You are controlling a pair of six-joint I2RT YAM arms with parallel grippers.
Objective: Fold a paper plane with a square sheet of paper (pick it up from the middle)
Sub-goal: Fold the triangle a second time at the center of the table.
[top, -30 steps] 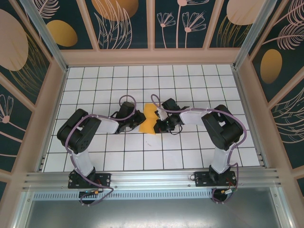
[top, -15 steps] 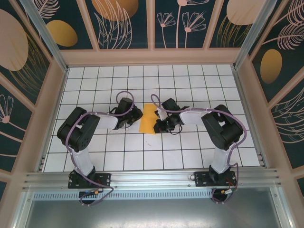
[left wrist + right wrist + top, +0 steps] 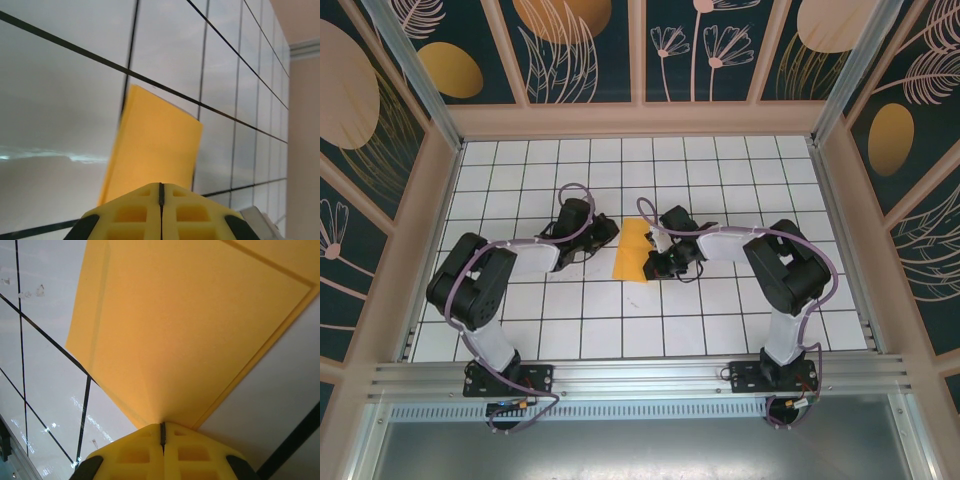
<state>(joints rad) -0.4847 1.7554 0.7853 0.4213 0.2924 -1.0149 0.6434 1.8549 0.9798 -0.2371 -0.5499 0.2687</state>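
Orange-yellow paper [image 3: 632,250], folded narrow, lies mid-frame on the gridded table [image 3: 720,320]. At its right edge the right gripper [image 3: 161,425] is clamped on it, hiding the corner. At its left, the left gripper [image 3: 160,186] is closed; whether it touches the paper is hard to make out.

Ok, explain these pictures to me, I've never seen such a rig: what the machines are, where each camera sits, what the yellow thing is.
Two robot arms are bolted at the near edge of a gridded table: the left arm and the right arm. The wide picture looks down from above and behind them. The other two come from a camera on each wrist; the yellow shape at the bottom is that arm's own jaws. Between the arms lies a folded orange-yellow sheet of paper. The right jaws are closed on its edge. The left jaws are closed too; whether they grip it is unclear.
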